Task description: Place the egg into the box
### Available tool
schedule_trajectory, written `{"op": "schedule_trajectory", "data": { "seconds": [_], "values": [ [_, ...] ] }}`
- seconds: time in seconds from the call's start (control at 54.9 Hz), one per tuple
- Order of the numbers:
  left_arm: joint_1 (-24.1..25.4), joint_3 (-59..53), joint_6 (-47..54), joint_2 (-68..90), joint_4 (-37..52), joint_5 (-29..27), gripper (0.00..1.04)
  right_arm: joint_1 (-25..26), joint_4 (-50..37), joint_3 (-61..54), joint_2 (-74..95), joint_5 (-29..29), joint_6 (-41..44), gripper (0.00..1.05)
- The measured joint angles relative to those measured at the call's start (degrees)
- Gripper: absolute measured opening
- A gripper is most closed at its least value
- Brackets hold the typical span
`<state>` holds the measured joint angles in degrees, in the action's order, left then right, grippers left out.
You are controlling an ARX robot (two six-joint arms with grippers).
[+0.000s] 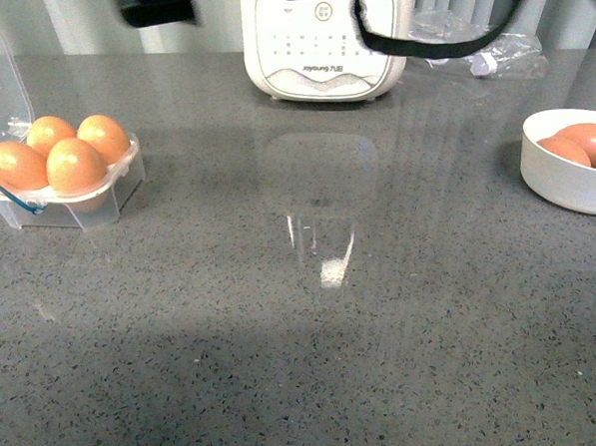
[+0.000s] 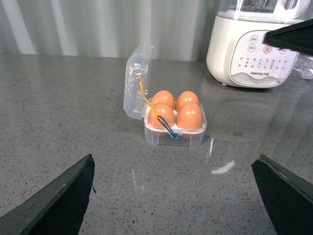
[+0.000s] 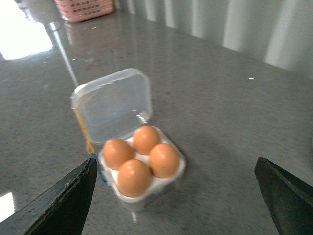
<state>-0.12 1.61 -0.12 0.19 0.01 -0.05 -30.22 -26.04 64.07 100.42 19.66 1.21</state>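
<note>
The box [image 1: 99, 207] is a clear plastic carton at the left of the counter, with its lid standing open. Every cup holds an orange-brown egg [image 1: 75, 165]; they all look alike. It also shows in the left wrist view [image 2: 187, 140], with eggs [image 2: 190, 116], and in the right wrist view [image 3: 115, 104], with eggs [image 3: 164, 159]. My left gripper [image 2: 175, 161] is open and empty, well short of the box. My right gripper [image 3: 176, 161] is open and empty, above and apart from the box. In the front view only dark arm parts [image 1: 157, 6] show at the top edge.
A round white bowl [image 1: 564, 185] at the right edge holds more brown eggs [image 1: 584, 143]. A white blender base [image 1: 319, 52] stands at the back middle, with a clear plastic bag [image 1: 489, 53] beside it. A pink basket [image 3: 85, 9] sits far off.
</note>
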Motion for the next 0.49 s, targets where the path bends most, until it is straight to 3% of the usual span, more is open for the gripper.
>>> {"op": "schedule_trajectory", "data": {
  "seconds": [0.328, 0.491],
  "values": [
    [0.0, 0.0, 0.0, 0.0, 0.0, 0.0, 0.98, 14.0, -2.6, -17.4, -15.3, -20.9, 4.4, 0.97],
    [0.0, 0.0, 0.0, 0.0, 0.0, 0.0, 0.98, 22.2, -6.5, -26.2, -23.6, -24.6, 9.7, 0.97]
  ]
}}
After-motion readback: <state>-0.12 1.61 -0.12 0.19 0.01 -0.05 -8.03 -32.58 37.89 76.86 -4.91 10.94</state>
